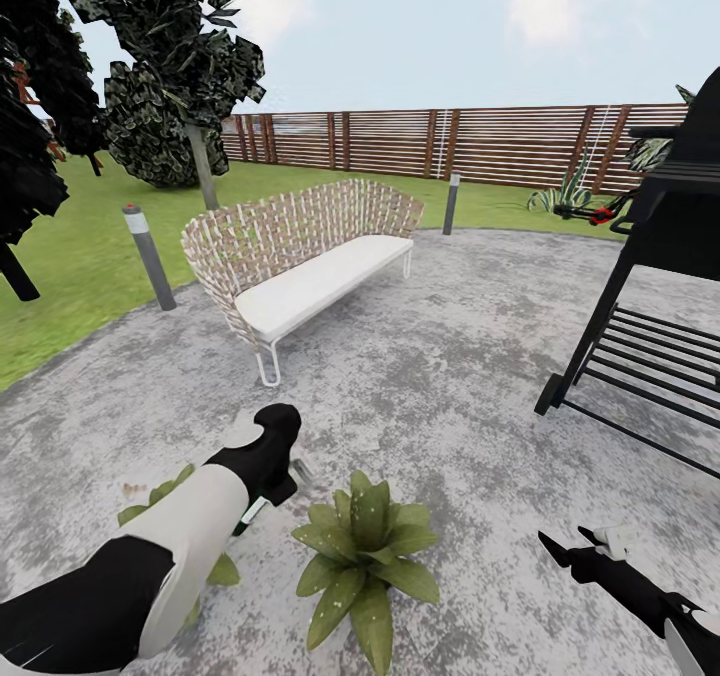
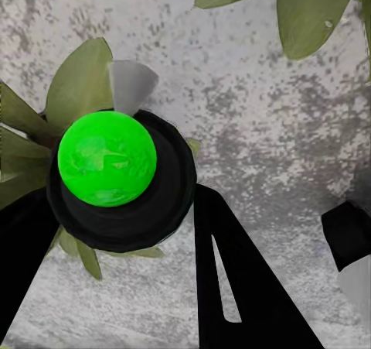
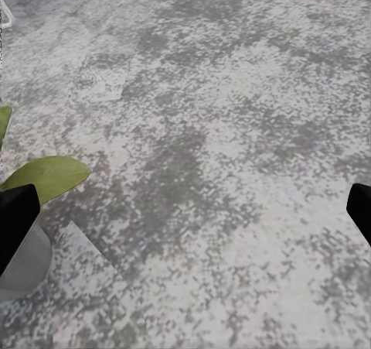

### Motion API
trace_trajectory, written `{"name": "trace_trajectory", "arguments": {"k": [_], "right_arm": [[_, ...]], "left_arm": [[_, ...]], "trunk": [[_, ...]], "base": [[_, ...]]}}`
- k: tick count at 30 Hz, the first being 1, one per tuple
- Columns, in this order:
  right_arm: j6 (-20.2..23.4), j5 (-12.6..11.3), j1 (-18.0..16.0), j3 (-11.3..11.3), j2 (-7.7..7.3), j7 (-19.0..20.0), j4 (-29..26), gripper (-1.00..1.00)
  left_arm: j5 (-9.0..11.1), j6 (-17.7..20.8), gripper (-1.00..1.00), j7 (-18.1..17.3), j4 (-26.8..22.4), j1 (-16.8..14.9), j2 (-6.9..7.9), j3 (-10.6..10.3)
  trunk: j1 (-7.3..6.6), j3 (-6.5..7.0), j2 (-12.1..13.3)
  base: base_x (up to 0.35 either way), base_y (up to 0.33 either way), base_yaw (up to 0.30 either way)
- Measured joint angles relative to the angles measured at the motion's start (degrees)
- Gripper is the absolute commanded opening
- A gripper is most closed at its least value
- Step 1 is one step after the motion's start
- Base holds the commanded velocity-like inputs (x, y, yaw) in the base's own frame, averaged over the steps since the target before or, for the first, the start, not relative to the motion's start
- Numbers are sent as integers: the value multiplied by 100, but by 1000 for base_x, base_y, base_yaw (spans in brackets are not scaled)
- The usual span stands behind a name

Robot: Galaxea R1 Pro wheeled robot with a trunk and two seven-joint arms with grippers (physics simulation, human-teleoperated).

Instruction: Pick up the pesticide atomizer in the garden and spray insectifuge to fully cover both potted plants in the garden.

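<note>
Paving (image 1: 450,376), round, grey; wicker seat (image 1: 305,256) at rear, black grill (image 1: 660,256) to right. Two potted plants: one (image 1: 365,556) centre front, other (image 1: 165,501) under left arm. Left claw (image 1: 268,496) clenched on pesticide atomizer (image 2: 108,159), directly above second plant. Right claw (image 1: 570,546) released, nothing held, low over paving.

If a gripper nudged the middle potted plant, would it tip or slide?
Small rosette of pointed green leaves: it sits low and wide on the grey mottled paving, so it would probably slide, not tip. The thin leaves would likely bend if grasped.
</note>
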Motion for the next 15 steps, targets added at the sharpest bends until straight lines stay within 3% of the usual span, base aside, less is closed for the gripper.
{"name": "trace_trajectory", "arguments": {"k": [3,10,15], "right_arm": [[0,0,0,0,0,0,0,100],[1,3,0,-3,-2,2,-2,100],[2,2,2,-6,-3,2,-4,100]], "left_arm": [[0,-1,-100,2,12,10,-12,22],[39,-8,-100,-13,86,22,-25,26],[75,-11,-100,-32,93,48,-27,25]], "trunk": [[0,0,0],[0,0,0],[0,-16,0]], "base": [[0,191,0],[0,26,-4],[0,1,-161]]}}
